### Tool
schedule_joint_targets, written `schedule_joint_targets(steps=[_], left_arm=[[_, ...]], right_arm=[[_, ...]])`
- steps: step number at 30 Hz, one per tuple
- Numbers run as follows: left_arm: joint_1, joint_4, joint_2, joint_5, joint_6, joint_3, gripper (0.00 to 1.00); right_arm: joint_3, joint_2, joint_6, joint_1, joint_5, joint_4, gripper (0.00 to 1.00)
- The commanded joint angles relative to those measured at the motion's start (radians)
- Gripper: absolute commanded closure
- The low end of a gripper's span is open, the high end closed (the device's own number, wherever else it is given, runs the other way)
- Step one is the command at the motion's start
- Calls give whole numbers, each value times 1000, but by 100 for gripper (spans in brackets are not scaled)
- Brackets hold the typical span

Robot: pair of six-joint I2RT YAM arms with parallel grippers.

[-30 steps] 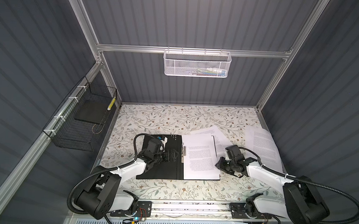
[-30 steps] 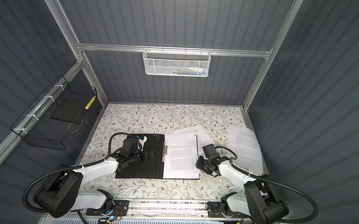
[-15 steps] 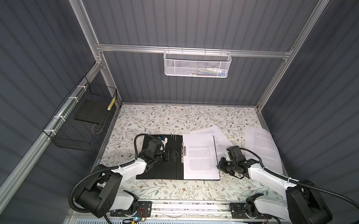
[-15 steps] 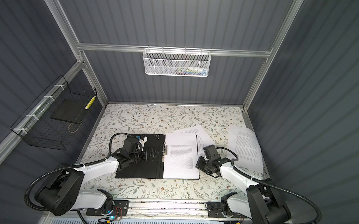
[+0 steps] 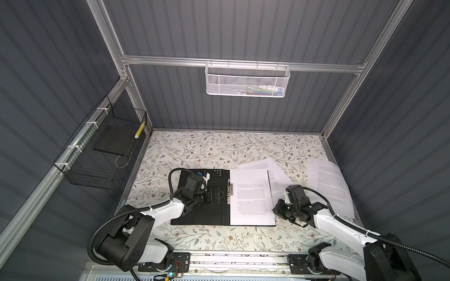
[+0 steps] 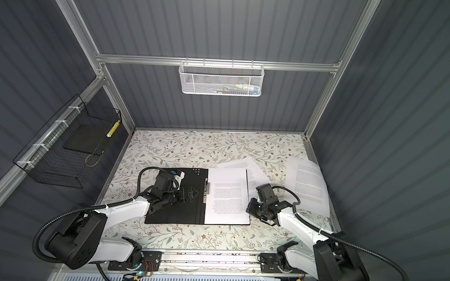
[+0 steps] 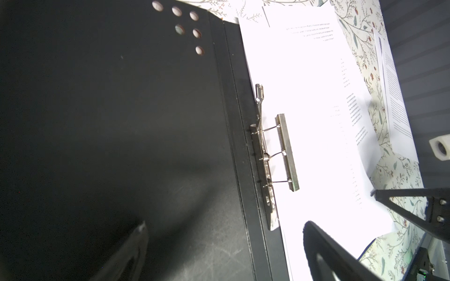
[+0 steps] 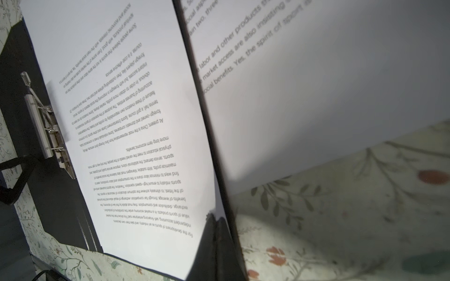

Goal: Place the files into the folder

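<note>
The folder lies open on the table with its black inside up in both top views. A metal clip stands at its spine. One of the files, a printed white sheet, lies flat on the right half. My left gripper hovers open over the left cover by the clip, its fingers wide apart. My right gripper is shut, tips together at the sheet's right edge. More files lie to the right: one tucked under the folder, others by the wall.
A white mesh basket hangs on the back rail. A black wire basket with a dark slab hangs on the left wall. The floral tabletop stretches behind the folder. The right wall stands close behind the loose sheets.
My right gripper's jaws have closed at the right edge of the sheet on the folder. The left arm has not moved.
</note>
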Motion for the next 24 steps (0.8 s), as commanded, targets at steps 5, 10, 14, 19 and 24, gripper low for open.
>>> schedule_joint_targets(steps=[5,10,14,19,24], left_arm=[[-3,0,19,-2,7,20,0],[-4,1,23,-2,6,21,0],[-3,1,23,-1,6,20,0],[-3,2,26,-2,6,25,0],[-3,2,30,0,7,25,0]], right_arm=[[-31,-16,4,-3,-23,-10,100],[-38,-10,10,-3,-38,14,100],[-43,-3,14,-2,-46,26,100],[-49,-1,16,-2,-52,34,100],[-55,-11,20,-2,-44,26,100]])
